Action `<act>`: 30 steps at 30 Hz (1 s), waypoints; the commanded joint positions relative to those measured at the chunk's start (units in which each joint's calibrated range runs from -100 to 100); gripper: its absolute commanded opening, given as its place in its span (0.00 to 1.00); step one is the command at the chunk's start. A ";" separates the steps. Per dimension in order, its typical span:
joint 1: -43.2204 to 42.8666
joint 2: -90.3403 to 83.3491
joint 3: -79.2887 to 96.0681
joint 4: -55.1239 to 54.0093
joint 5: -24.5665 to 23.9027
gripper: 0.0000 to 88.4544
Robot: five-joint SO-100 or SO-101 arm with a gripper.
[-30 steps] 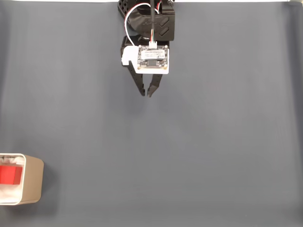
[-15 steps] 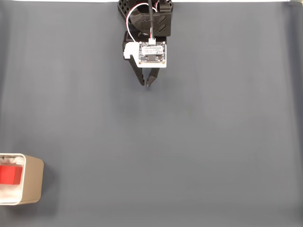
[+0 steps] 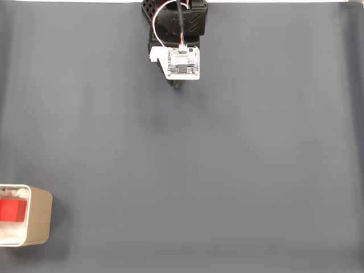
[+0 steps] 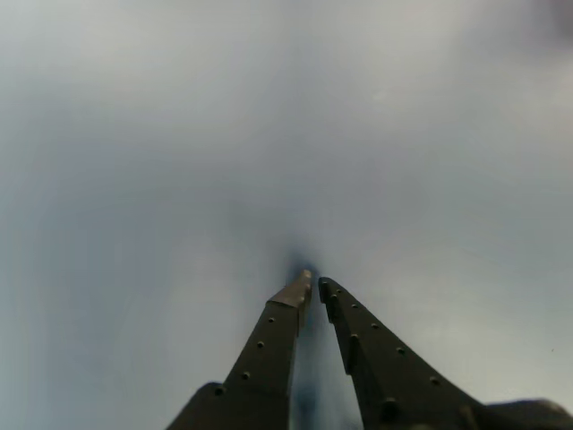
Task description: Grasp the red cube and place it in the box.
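In the fixed view we see the red cube [image 3: 12, 210] sitting inside the box [image 3: 38, 218] at the lower left, well apart from the arm up top over the grey bench [image 3: 227, 170]. In the other view, our end effector [image 4: 313, 287] is clenched, tips nearly touching, empty.

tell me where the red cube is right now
In the fixed view the red cube sits inside the box at the lower left edge, far from the gripper.
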 commanded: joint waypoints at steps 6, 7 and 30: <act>-0.84 -0.61 0.81 5.17 -0.78 0.00; -0.77 -0.61 0.81 5.17 -0.83 0.00; -0.84 -0.61 0.81 5.25 -0.29 0.00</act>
